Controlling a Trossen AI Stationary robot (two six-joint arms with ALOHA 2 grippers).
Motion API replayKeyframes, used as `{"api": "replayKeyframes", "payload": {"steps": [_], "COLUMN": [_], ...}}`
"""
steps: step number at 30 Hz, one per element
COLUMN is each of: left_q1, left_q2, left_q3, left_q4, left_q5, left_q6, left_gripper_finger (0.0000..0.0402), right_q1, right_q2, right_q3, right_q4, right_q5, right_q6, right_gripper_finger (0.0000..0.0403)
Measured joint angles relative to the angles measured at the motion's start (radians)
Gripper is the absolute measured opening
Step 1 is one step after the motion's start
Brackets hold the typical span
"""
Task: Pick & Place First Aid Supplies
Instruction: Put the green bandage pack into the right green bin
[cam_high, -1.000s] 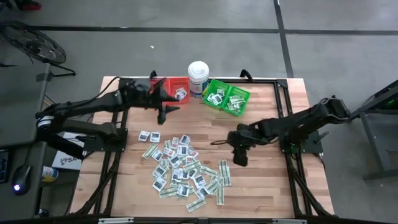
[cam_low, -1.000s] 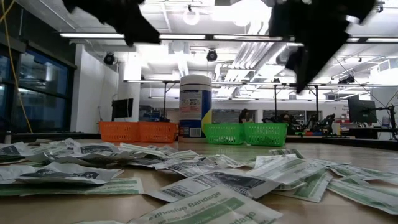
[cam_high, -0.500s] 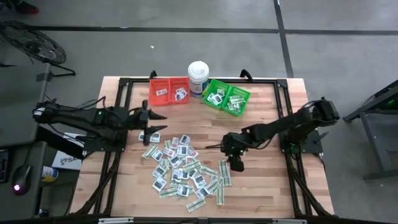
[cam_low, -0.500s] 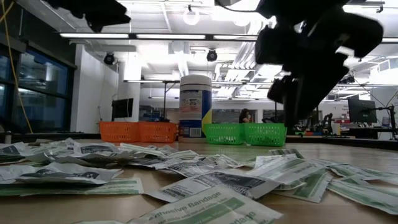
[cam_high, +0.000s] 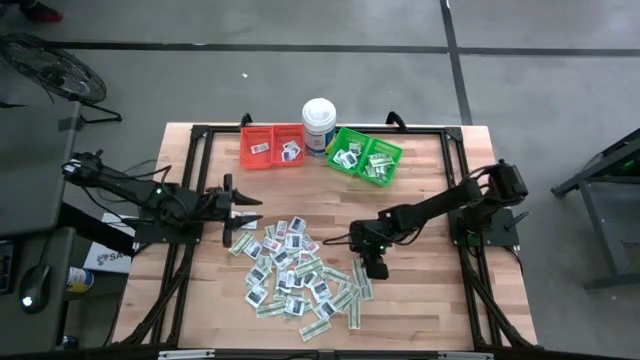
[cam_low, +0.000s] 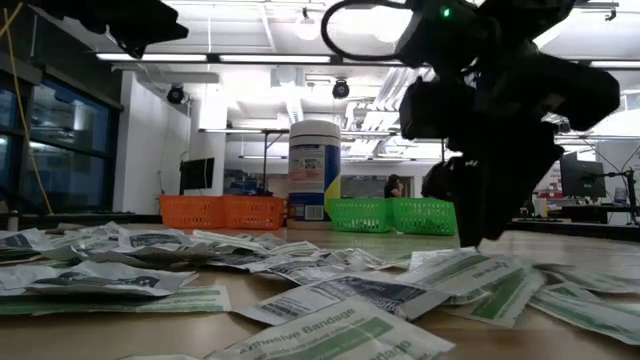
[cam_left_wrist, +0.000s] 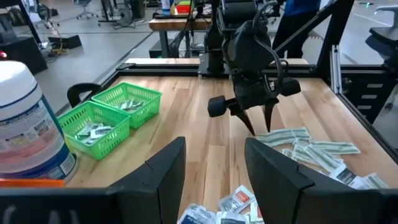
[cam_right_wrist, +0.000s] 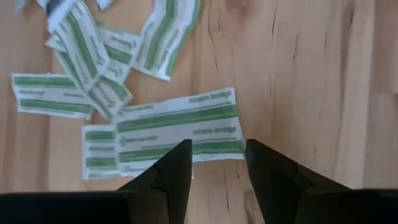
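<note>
My right gripper (cam_right_wrist: 216, 171) slants downward, fingers parted and holding nothing, tips just above a green-and-white strip (cam_right_wrist: 177, 127) at the near edge of the packet pile (cam_high: 295, 270). Bare wood lies open beside me. My left gripper (cam_high: 243, 202), open and empty, hovers beyond the pile's far side.

I see a table (cam_high: 420, 300) of pale, matt planked wood. The packets (cam_high: 297, 268) look like thin, crinkled printed paper. Both bins, red (cam_high: 262, 158) and green (cam_high: 352, 168), are latticed plastic. The tub (cam_high: 319, 124) is smooth white plastic.
</note>
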Motion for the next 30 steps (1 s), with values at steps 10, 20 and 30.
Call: {"api": "replayKeyframes", "payload": {"steps": [10, 20, 30], "left_q1": [-0.005, -0.004, -0.004], "left_q2": [0.001, 0.002, 0.002], "left_q3": [-0.019, -0.019, -0.019], "left_q4": [-0.001, -0.001, -0.007], "left_q5": [-0.002, -0.002, -0.006], "left_q6": [-0.036, -0.036, -0.042], "left_gripper_finger": [0.0162, 0.0162, 0.0163], "right_q1": [-0.005, 0.001, 0.014], "right_q2": [0.02, 0.02, 0.021], "right_q3": [0.001, 0.001, 0.0], "right_q4": [0.002, 0.007, 0.019], "right_q5": [0.012, -0.007, 0.033], "right_q6": [0.015, 0.008, 0.017], "right_gripper_finger": [0.0145, 0.0134, 0.0051]}}
